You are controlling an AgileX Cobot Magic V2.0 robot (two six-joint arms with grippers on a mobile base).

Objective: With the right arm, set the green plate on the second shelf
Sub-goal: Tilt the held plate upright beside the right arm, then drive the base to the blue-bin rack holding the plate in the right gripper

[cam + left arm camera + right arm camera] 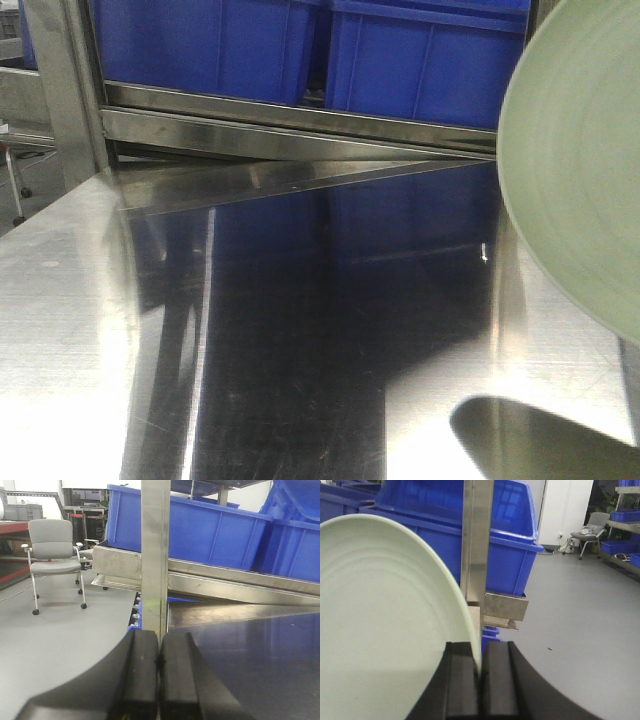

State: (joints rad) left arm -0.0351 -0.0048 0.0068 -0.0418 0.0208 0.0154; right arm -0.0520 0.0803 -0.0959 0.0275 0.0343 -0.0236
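The green plate [385, 615] is pale sage green with faint rings inside. My right gripper [480, 672] is shut on its rim and holds it tilted on edge in the air. In the front view the plate [585, 170] fills the right edge, above the steel table [60, 300]; the right gripper itself is out of that view. My left gripper [159, 662] is shut and empty, at the table's left edge facing the steel rack post [155, 555].
A steel shelf rail [300, 115] crosses the back of the table, with blue bins [420, 55] on the shelf above it. A steel upright post [477, 540] and blue bin [420, 535] stand close ahead of the right gripper. A grey chair [52, 555] stands on the floor, left.
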